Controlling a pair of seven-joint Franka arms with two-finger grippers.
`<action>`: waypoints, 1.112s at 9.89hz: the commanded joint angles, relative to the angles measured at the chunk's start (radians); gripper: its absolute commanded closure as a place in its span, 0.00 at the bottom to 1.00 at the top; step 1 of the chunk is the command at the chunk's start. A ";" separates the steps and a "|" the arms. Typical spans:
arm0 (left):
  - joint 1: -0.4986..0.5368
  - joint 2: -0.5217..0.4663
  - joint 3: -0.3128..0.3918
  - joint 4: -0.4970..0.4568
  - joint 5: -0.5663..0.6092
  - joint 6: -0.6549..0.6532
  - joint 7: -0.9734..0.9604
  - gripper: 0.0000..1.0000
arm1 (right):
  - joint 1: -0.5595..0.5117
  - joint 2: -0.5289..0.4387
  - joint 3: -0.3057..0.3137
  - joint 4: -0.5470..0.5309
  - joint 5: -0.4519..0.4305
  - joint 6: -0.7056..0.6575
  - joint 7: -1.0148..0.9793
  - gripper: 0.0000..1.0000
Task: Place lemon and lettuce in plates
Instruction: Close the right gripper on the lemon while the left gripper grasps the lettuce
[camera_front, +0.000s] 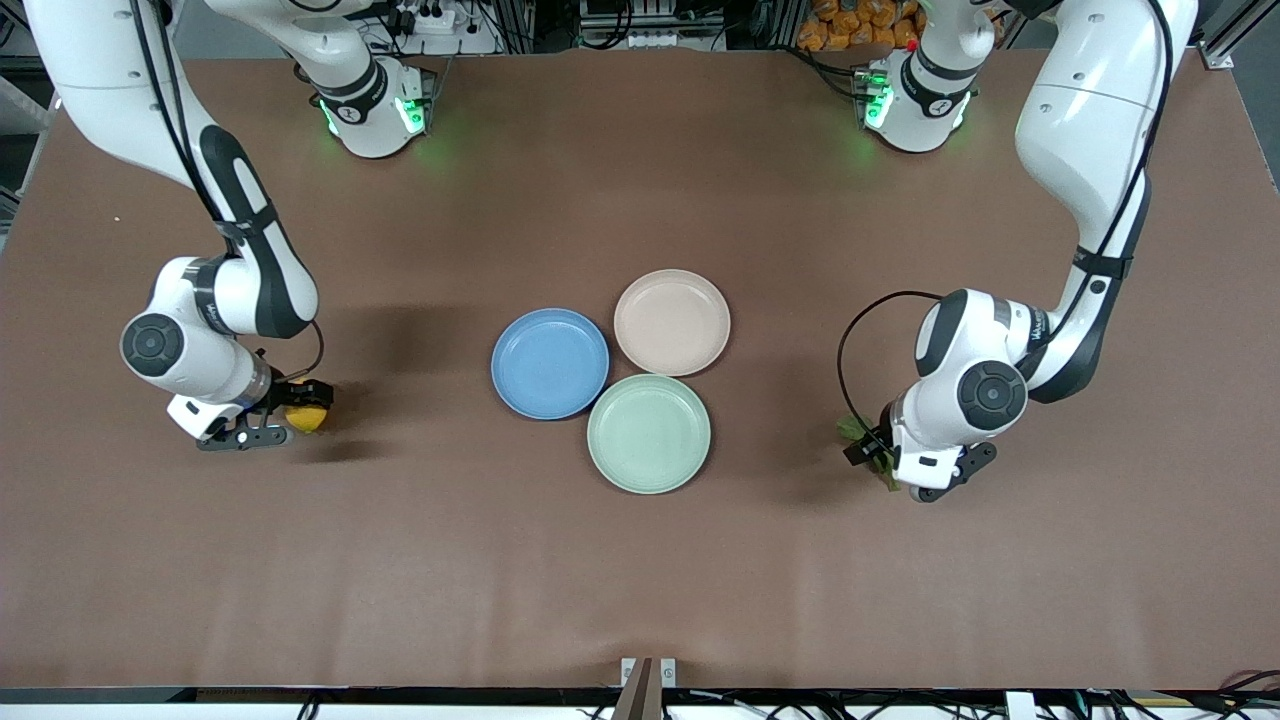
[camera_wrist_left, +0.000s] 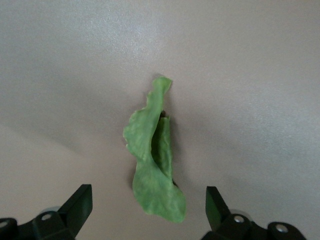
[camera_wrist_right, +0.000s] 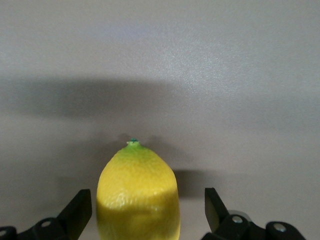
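The lettuce (camera_wrist_left: 154, 160) lies on the brown table (camera_front: 400, 560) between the wide-spread fingers of the left gripper (camera_front: 872, 458), untouched by either. At the right arm's end, the right gripper (camera_front: 292, 418) is low with its fingers spread wide either side of the lemon (camera_wrist_right: 138, 196), not closed on it. Between the grippers sit the mint-green plate (camera_front: 649, 433), blue plate (camera_front: 550, 363) and beige-pink plate (camera_front: 672, 322), rims touching.

Brown table (camera_front: 640, 580), three plates (camera_front: 550, 362), lemon (camera_front: 305, 419), lettuce (camera_front: 860, 432)
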 joint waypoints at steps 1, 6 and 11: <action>-0.006 0.017 0.004 -0.002 0.053 0.020 -0.030 0.00 | -0.014 0.017 0.010 -0.004 0.005 0.033 0.010 0.00; -0.006 0.048 0.004 0.000 0.057 0.061 -0.035 0.00 | -0.018 0.037 0.010 -0.005 0.023 0.060 0.010 0.00; -0.007 0.065 0.004 0.004 0.064 0.072 -0.035 0.00 | -0.017 0.048 0.016 -0.010 0.066 0.063 0.006 0.00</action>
